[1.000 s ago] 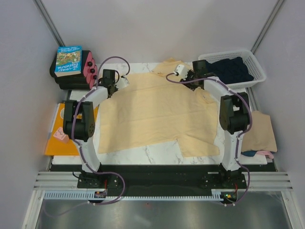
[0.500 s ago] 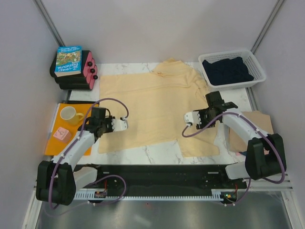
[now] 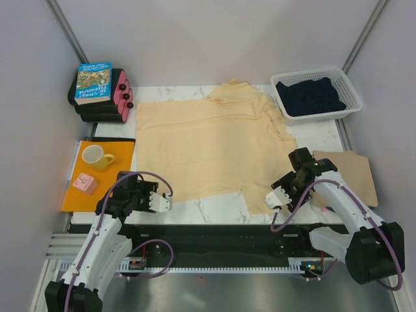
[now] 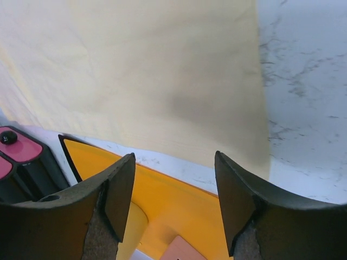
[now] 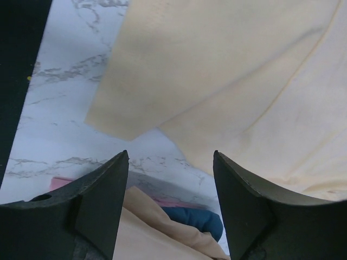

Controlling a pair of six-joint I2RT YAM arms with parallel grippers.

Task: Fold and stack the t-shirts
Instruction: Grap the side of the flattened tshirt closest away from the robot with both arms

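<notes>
yellow shirt (image 3: 208,146) lay spread flat over the middle of the table (image 3: 214,209), collar at the right edge and hem at the left. a navy shirt (image 3: 311,97) sat in the basket (image 3: 354,104) at the far right, and a tan shirt (image 3: 348,175) lay at the right edge, well apart from it. the left gripper (image 3: 159,203) hung over the near left hem and the right gripper (image 3: 273,199) over the near right corner.

in the left wrist view the jaws stood wide apart with nothing between them. below them were the shirt's side edge, bare marble beside it, and an orange sheet (image 4: 168,197) just past the cloth.

in the right wrist view the jaws were likewise wide open and empty. a loose corner of the yellow shirt lay flat on the marble under them, with tan cloth and a scrap of blue cloth (image 5: 196,219) closer in.

the shirt looked light, thin and limp, so it would likely sag, crease and slide on the smooth stone. the best hold seemed to be a pinch through both layers at each near corner, taken by both arms together to keep the near side taut for the fold.
</notes>
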